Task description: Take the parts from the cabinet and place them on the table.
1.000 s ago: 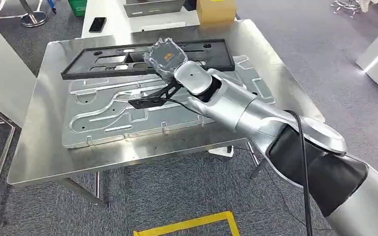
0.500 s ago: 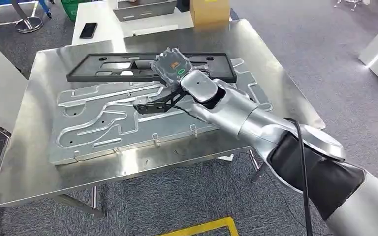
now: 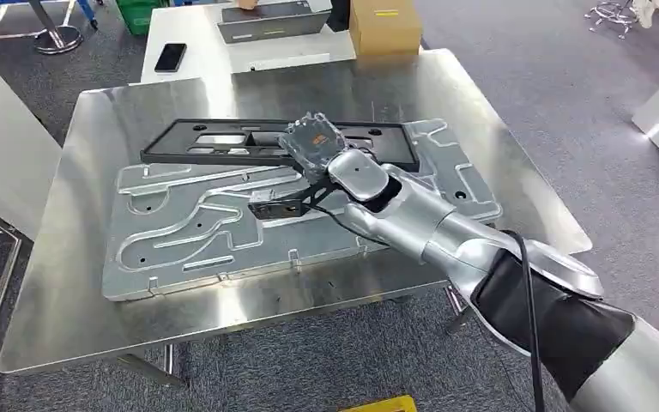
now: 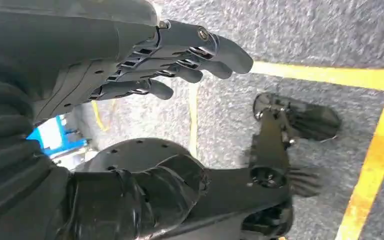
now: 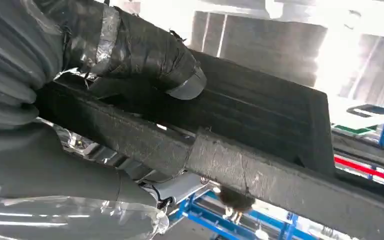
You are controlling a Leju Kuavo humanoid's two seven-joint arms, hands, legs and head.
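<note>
Black plastic frame part (image 3: 223, 142) is held at upper centre of the frame, above the far edge of the stamped metal panel (image 3: 197, 227) covering the steel table (image 3: 60, 300). The right hand (image 3: 313, 144) grips it, thumb (image 5: 145, 52) wrapped over its rail, apparently tightly. The left hand (image 4: 145, 65) hangs over grey carpet, fingers loosely apart, holding nothing. A phone (image 3: 170, 57) sits upper left.

A phone (image 3: 170, 57) and a cardboard box (image 3: 384, 24) lie beyond the table.
</note>
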